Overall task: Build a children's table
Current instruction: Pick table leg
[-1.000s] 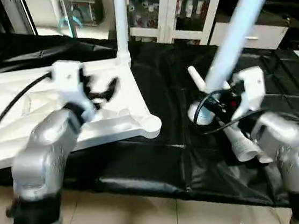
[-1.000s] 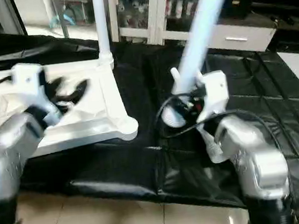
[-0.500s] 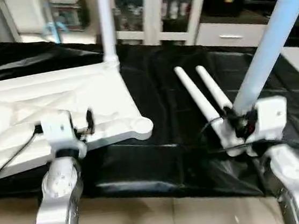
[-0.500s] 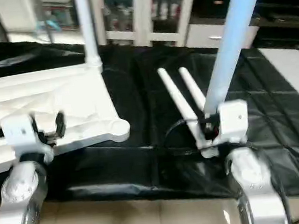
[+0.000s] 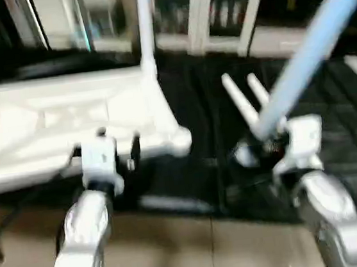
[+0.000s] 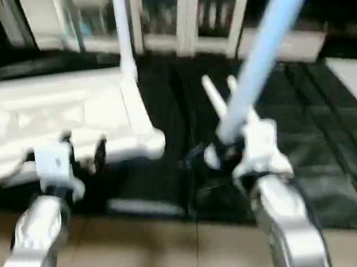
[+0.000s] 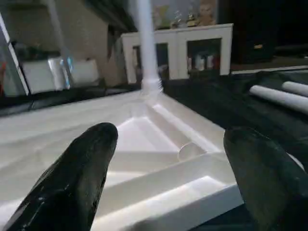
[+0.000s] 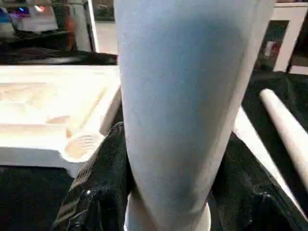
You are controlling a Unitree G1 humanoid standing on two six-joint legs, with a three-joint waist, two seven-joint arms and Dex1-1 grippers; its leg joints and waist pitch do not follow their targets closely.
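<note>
The children's table top lies upside down on the black cloth, ribbed underside up. One white leg stands upright in its far right corner socket. The near right corner socket holds nothing. My left gripper hangs open at the top's front edge, its black fingers spread wide with nothing between them. On the other side, my right gripper is shut on a second leg, which slants up to the upper right; its fingers press both sides of the tube. Two more legs lie on the cloth behind it.
The black cloth covers the low work surface. A white glass-door cabinet stands behind it. Pale floor tiles run along the near edge, under my forearms.
My left arm has drawn back from over the table top to its front edge, fingers still open. The right gripper keeps hold of the slanting leg. The camera itself has shifted.
</note>
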